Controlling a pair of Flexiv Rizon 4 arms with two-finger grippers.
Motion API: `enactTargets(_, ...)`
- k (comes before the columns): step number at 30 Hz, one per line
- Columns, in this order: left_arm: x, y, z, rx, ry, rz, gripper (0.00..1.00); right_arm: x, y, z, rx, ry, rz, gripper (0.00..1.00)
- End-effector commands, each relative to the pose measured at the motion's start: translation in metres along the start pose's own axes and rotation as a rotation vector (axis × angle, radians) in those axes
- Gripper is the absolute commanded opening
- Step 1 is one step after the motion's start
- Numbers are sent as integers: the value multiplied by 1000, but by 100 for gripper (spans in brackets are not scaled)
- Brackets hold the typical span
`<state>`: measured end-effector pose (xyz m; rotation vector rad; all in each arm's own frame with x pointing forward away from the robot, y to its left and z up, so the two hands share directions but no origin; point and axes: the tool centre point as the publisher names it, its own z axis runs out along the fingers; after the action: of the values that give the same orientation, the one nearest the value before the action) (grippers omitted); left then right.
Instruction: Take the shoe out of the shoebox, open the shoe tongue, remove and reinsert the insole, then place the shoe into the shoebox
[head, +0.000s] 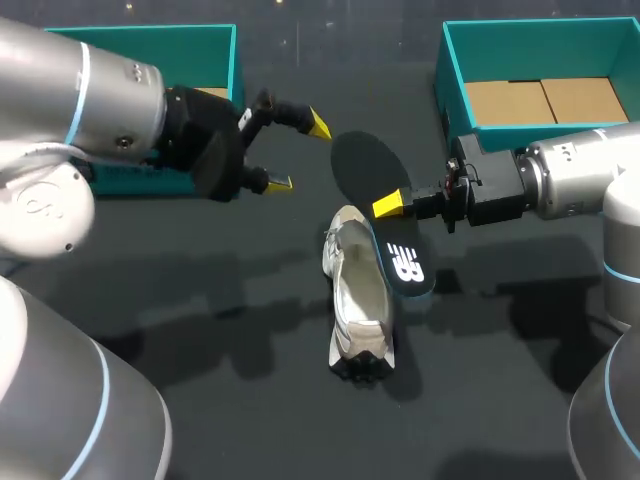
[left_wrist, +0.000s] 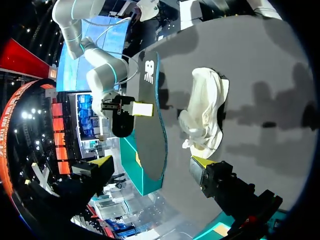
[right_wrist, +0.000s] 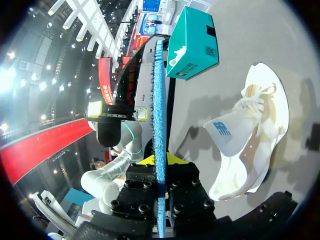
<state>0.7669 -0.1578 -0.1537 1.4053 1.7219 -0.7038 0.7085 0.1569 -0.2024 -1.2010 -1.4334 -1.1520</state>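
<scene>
Black insole (head: 360, 170) is pinched on edge between the right claw's (head: 392, 207) fingers. The white shoe (head: 358, 300) lies on the counter (head: 200, 300) just under that claw. The left claw (head: 299, 155) gapes empty, facing the insole.

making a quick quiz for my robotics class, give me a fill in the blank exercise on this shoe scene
1. The right end effector is shut on the ____.
2. The white shoe lies on the ____.
3. The left end effector is ____ and holds nothing.

Missing words: insole; table; open.
</scene>
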Motion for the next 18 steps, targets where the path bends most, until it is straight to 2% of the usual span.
enactTargets(1,11,-2,1,8,-237,14,100,0,-1,0,-2,-2,0,0)
enactTargets(10,11,-2,1,8,-237,14,100,0,-1,0,-2,-2,0,0)
enactTargets(18,20,-3,28,0,-322,-35,100,3,-1,8,-49,57,21,0)
